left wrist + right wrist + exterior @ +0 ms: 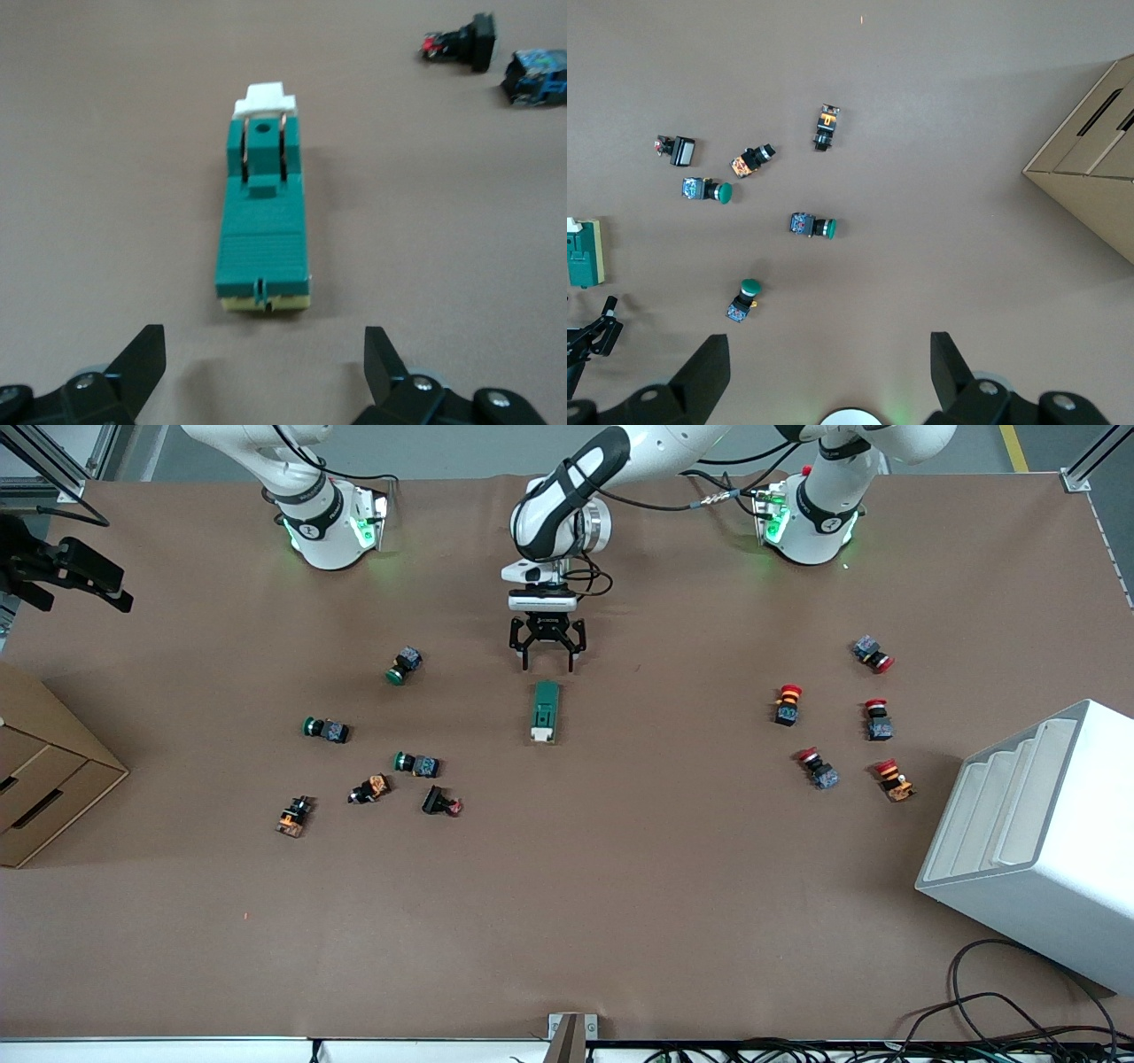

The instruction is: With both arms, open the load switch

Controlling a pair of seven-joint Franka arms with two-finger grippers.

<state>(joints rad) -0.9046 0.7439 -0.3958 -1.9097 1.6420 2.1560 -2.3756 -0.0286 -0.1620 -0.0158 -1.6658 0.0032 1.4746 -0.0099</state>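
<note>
The load switch (545, 711) lies flat mid-table, a dark-green block with its white tab at the end nearer the front camera. My left gripper (547, 662) hangs open just off the switch's green end, toward the robots' bases, not touching it. In the left wrist view the switch (263, 221) lies lengthwise ahead of the left gripper (263, 341), in line with the gap between its spread fingers. My right gripper (828, 341) is open and empty, high over its own base, and waits; the front view shows it at the far left edge. The right wrist view catches the switch (585, 252) at its edge.
Green-capped push buttons (405, 665) and other small buttons are scattered toward the right arm's end. Red-capped buttons (787, 704) lie toward the left arm's end. A cardboard box (35, 779) and a white stepped rack (1036, 841) stand at the table's two ends.
</note>
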